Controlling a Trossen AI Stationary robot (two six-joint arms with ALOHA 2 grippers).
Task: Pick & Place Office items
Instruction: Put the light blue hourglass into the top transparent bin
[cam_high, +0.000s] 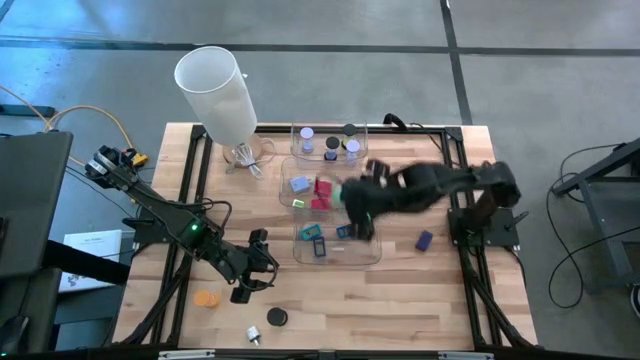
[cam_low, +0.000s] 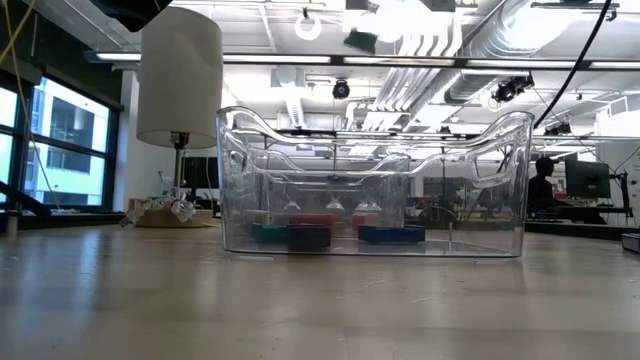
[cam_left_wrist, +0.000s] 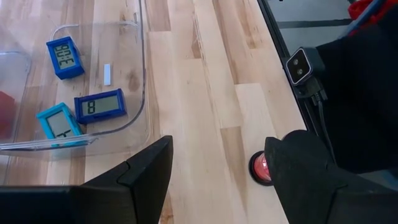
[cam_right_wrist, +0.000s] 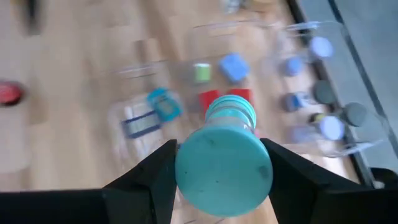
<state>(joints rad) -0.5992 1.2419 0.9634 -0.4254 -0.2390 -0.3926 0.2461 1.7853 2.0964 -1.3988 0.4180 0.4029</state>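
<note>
Wood-plank table (cam_high: 400, 300) on a black frame, grey floor around it, open office with ceiling ducts behind in the low view.

Right gripper (cam_high: 358, 205) is over the clear bins at table centre, pinching a teal round-capped piece (cam_right_wrist: 224, 163) between both fingers; the cap fills the gap in its wrist view. Motion blur on that arm.

Left gripper (cam_high: 258, 268) hangs over bare wood at the front left, fingers spread, nothing between them. Its wrist view shows a small red round thing (cam_left_wrist: 261, 168) on the table just beside one fingertip; cannot tell what it is.

Three clear bins in a row running front to back:
- back bin (cam_high: 328, 131): lavender and black discs (cam_high: 329, 148).
- middle bin (cam_high: 290, 190): red blocks (cam_high: 322, 190), a light blue block (cam_high: 299, 184), a small green piece (cam_high: 298, 203).
- front bin (cam_high: 335, 258): small blue and teal LCD-display blocks (cam_left_wrist: 100, 105), three visible from the left wrist, plus a small white chip.

Loose on the table: orange disc (cam_high: 206, 298) at front left near the left gripper, black disc (cam_high: 277, 317) near the front edge with a small white piece (cam_high: 253, 335) beside it, dark blue block (cam_high: 424, 240) right of the front bin.

Tall white cylinder (cam_high: 217, 92) stands at the back left corner.
</note>
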